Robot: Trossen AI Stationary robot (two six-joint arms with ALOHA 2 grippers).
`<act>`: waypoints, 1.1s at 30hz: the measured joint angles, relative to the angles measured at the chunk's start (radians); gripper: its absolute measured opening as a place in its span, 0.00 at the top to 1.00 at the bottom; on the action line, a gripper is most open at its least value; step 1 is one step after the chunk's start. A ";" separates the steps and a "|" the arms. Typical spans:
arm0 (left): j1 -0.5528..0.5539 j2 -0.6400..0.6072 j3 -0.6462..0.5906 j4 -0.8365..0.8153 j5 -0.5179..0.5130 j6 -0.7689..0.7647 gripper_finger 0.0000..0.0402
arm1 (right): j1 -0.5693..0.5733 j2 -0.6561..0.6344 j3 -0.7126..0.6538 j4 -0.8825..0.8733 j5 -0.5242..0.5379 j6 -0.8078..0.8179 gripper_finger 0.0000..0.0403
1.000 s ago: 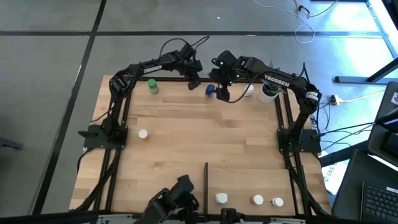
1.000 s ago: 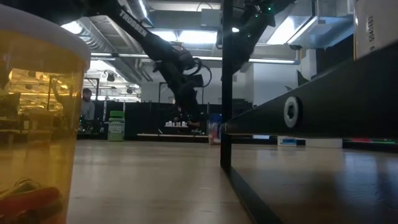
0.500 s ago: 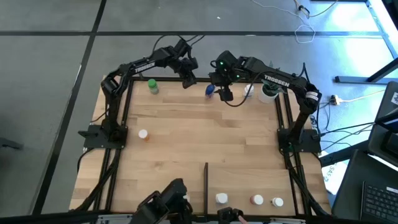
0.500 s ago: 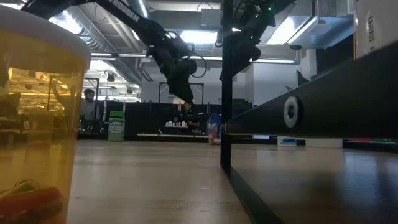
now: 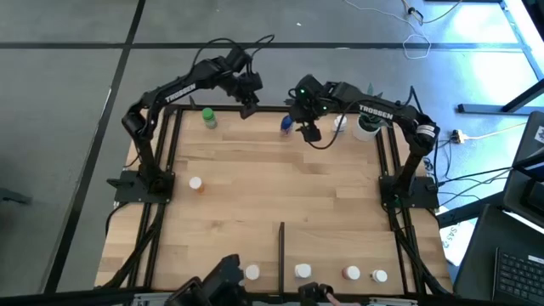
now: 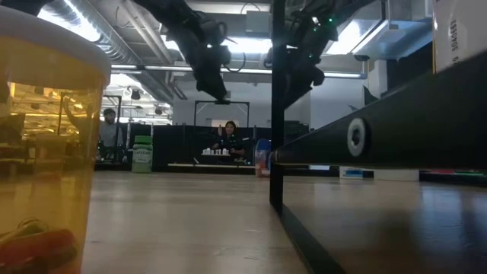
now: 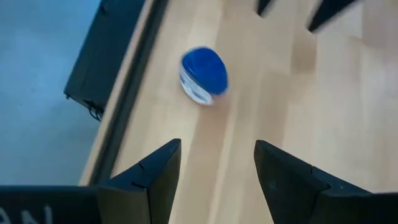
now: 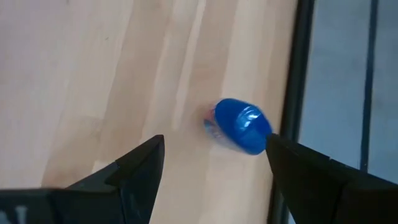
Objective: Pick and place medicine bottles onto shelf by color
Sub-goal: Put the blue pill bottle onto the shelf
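Right claw [image 5: 307, 129] sits above the blue-capped bottle [image 5: 287, 124], fingers spread wide with nothing between them; in its wrist view the bottle [image 8: 239, 126] lies ahead of the fingertips, nearer one finger than the other, close against the black frame rail [image 8: 297, 81]. Left claw [image 5: 247, 105] hangs raised to the far side of the same bottle, also parted and empty; its wrist view shows the bottle [image 7: 204, 75] ahead of its fingers, beside the rail. Risk, as I judge it: the bottle is off-centre to the right claw, so a descent from here could land a finger on the cap and tip or roll it, and the rail leaves little room for the outer finger. Both claws crowd one bottle, so the arms could clash if I drive both in. Green bottle [image 5: 207, 116] stands beyond the left claw; four white-capped bottles [image 5: 303, 271] sit along the near edge around the black divider bar [image 5: 281, 246]. Bench [image 5: 280, 187] is pale wood planking, bare mid-field. Low view: amber bottle [image 6: 42, 144] looming close, open hall behind, people at a distance.
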 joint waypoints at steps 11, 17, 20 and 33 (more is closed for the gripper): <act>-0.048 -0.180 -0.080 -0.174 -0.016 -0.004 0.51 | -0.009 0.000 0.000 0.057 -0.032 -0.079 0.30; -0.086 -0.338 -0.215 -0.140 -0.153 -0.115 0.51 | -0.008 0.000 0.000 0.054 -0.089 -0.104 0.30; -0.097 -0.425 -0.296 -0.094 -0.173 -0.150 0.51 | -0.008 0.000 0.000 0.055 -0.089 -0.113 0.30; -0.109 -0.635 -0.504 0.156 -0.198 -0.262 0.51 | -0.006 0.000 0.000 0.039 -0.089 -0.123 0.30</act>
